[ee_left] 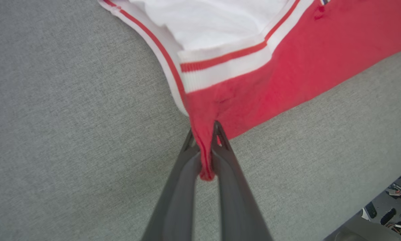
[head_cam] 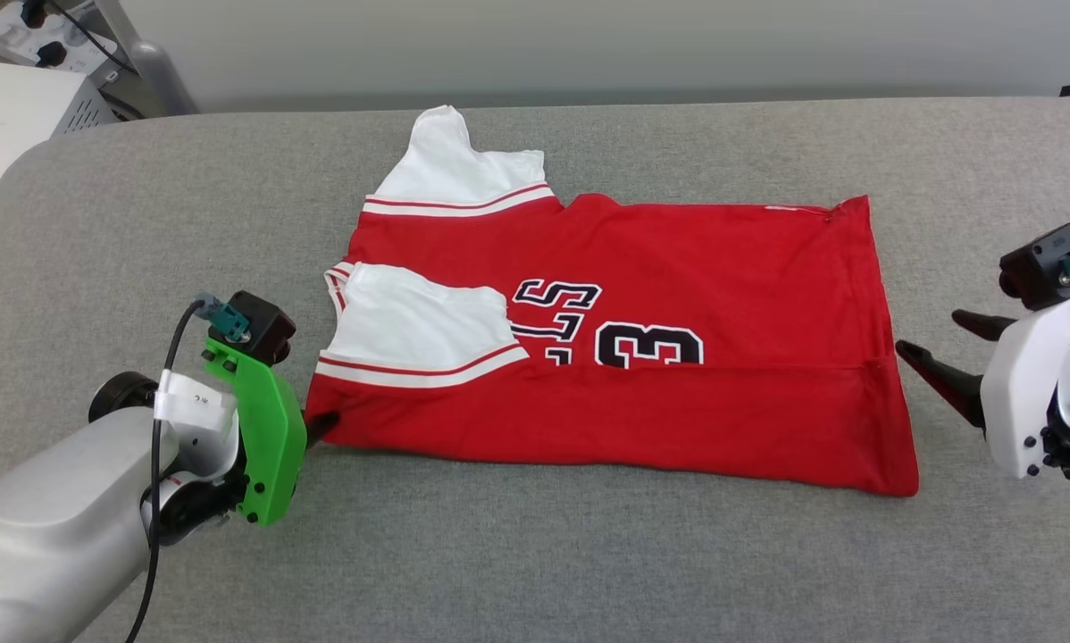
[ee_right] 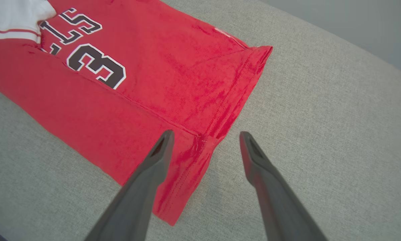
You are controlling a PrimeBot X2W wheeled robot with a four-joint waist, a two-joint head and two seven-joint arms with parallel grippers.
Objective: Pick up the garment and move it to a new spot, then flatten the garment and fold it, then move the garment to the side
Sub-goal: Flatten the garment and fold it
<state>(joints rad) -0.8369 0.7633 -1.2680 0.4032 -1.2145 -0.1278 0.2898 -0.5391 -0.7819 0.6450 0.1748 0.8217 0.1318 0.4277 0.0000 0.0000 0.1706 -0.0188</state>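
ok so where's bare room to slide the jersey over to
Bare grey surface runs along the near edge in front of the jersey, and in a band beyond it. Crowded at the jersey's ends: left gripper pinches its near corner, right gripper open by the hem.

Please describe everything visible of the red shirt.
The garment is a red shirt of smooth cloth with white sleeves, striped trim and black white-edged lettering with a 3. It lies flat on the gray surface, near edge folded over the print, one sleeve folded onto the body. The left gripper pinches a corner by that sleeve; the right gripper is open beside the hem.
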